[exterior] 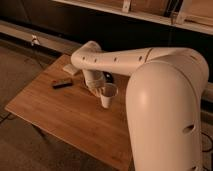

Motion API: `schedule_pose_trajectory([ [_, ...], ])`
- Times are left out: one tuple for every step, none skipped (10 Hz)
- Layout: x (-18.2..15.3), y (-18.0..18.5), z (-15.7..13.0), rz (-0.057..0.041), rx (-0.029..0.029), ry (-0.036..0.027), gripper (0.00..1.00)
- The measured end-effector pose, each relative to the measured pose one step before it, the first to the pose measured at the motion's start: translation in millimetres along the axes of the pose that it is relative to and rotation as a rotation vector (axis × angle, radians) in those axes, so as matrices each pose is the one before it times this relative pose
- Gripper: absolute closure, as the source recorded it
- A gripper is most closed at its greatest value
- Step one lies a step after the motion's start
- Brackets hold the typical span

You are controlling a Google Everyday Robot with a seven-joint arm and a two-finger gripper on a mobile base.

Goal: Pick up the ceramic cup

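Held in the fingers [98, 90]: ceramic cup [108, 95], by its wall

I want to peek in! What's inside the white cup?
The ceramic cup is held upright above the wooden table by the gripper. Only its round rim and outer side show from here. The inside is too dim to see, so I can't tell if anything is in it.

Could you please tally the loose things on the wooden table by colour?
White: 1, the ceramic cup, held in the claw above the table's far middle.
Dark: 2, a flat bar and a round object behind the arm.
Pale: 1, a flat item at the far edge.
Total: 4
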Motion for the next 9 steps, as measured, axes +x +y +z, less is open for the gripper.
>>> schedule_pose_trajectory([
  [0.46,4.08,-12.31,0.00821,-0.01574,-0.00248,1.00],
  [0.94,5.43,-14.66,0.00647,-0.02083,-0.00640,1.00],
  [2.20,4.99,-12.59,0.00605,-0.02235,-0.00215,1.00],
  [3.20,4.30,-9.02,0.00519,-0.02297,0.00426,1.00],
  [2.29,2.15,-3.81,0.00299,-0.01373,0.00587,1.00],
  [4.14,2.80,-5.04,0.00202,-0.01994,0.01478,1.00],
  [1.91,0.50,-1.55,-0.00029,-0.00807,0.00908,1.00],
  [0.99,-0.48,0.17,0.00151,-0.00353,0.00907,1.00],
  [1.56,-3.03,1.08,0.00966,0.00273,0.02126,1.00],
])
